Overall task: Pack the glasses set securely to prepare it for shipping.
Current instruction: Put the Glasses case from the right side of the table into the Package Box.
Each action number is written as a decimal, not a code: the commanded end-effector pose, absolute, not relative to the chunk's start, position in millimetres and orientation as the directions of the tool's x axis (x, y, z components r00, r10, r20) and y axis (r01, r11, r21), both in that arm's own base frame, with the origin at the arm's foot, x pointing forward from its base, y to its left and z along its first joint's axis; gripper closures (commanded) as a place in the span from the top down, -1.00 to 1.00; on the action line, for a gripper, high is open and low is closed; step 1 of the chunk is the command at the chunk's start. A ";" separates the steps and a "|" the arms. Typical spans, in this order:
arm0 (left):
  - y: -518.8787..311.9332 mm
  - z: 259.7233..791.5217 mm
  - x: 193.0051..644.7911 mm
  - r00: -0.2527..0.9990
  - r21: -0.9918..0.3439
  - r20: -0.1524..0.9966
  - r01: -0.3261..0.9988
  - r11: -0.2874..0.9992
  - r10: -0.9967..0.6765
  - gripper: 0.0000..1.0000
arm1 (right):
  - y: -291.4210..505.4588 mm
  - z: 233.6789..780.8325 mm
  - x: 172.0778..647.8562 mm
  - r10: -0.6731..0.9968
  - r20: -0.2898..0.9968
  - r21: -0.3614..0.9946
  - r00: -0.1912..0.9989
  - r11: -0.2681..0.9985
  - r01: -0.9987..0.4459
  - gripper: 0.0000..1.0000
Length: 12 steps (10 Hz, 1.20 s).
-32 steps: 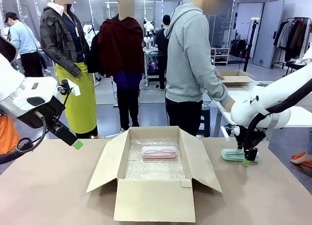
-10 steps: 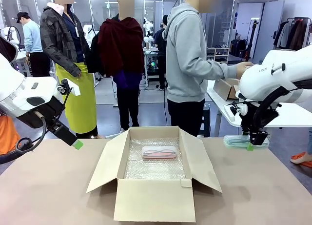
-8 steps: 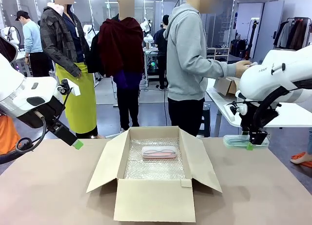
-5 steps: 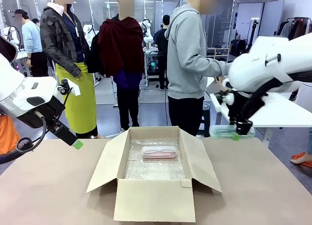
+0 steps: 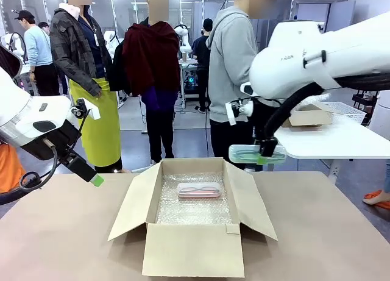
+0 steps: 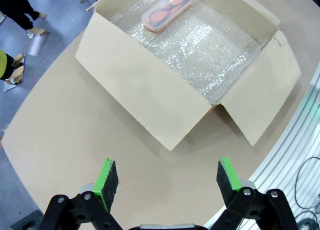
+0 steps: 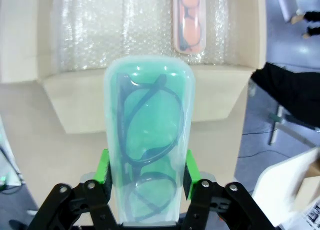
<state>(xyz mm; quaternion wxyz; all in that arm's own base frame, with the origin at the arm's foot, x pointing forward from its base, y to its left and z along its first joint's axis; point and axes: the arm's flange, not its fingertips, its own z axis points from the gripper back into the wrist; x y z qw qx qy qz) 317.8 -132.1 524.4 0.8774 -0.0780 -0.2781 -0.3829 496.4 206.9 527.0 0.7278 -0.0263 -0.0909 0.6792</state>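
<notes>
The brown table (image 5: 55, 238) carries a large cardboard box (image 5: 189, 252) at its middle, all four flaps folded outward. The right arm (image 5: 317, 52) reaches in from the right and hangs over the box's far right corner; the left arm (image 5: 33, 125) stays off to the left side, clear of the box. A person in a grey hoodie (image 5: 234, 67) stands at the far side of the table. A sheet of bubble wrap (image 5: 192, 209) lines the box floor.

The left gripper (image 6: 164, 176) hovers above bare tabletop near the box's side, its green pads spread wide with nothing between them. The right gripper (image 7: 145, 174) is pinched on the mint green case (image 5: 256, 153) — pads pressed against its two long sides, near the middle. The case is held level in the air, above the right flap and not touching the box; dark-framed glasses show through its translucent top. The pale pink case (image 5: 199, 190) lies flat on the bubble wrap, toward the box's far wall — orange-tinted glasses show inside it.
</notes>
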 end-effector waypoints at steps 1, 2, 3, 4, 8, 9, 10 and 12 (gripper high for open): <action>-130.3 523.9 317.4 0.551 0.071 0.550 0.717 0.693 -0.627 1.00 | 261.2 519.4 508.8 0.991 0.081 -0.169 0.104 0.116 -0.979 0.29; -130.3 523.9 317.4 0.551 0.071 0.550 0.717 0.693 -0.627 1.00 | 291.1 514.3 508.9 0.993 0.081 -0.197 0.087 0.101 -0.975 0.29; -130.3 523.9 317.4 0.551 0.071 0.550 0.717 0.693 -0.627 1.00 | 314.2 508.0 505.9 0.994 0.089 -0.218 0.069 0.087 -0.972 0.29; -130.3 523.9 317.4 0.551 0.071 0.550 0.717 0.693 -0.627 1.00 | 331.9 499.1 503.0 0.995 0.083 -0.224 0.059 0.077 -0.972 0.29; -130.3 523.9 317.4 0.551 0.071 0.550 0.717 0.693 -0.627 1.00 | 364.7 453.5 505.8 0.992 0.106 -0.225 0.066 0.089 -0.970 0.29; -130.3 523.9 317.4 0.551 0.071 0.550 0.717 0.693 -0.627 1.00 | 368.1 443.9 503.8 0.991 0.110 -0.223 0.078 0.101 -0.970 0.29; -130.3 523.9 317.4 0.551 0.071 0.550 0.717 0.693 -0.627 1.00 | 370.1 432.3 503.6 0.990 0.112 -0.226 0.086 0.110 -0.968 0.29; -130.3 523.9 317.4 0.551 0.071 0.550 0.717 0.693 -0.627 1.00 | 372.7 405.4 504.6 0.993 0.078 -0.170 0.084 0.097 -0.981 0.29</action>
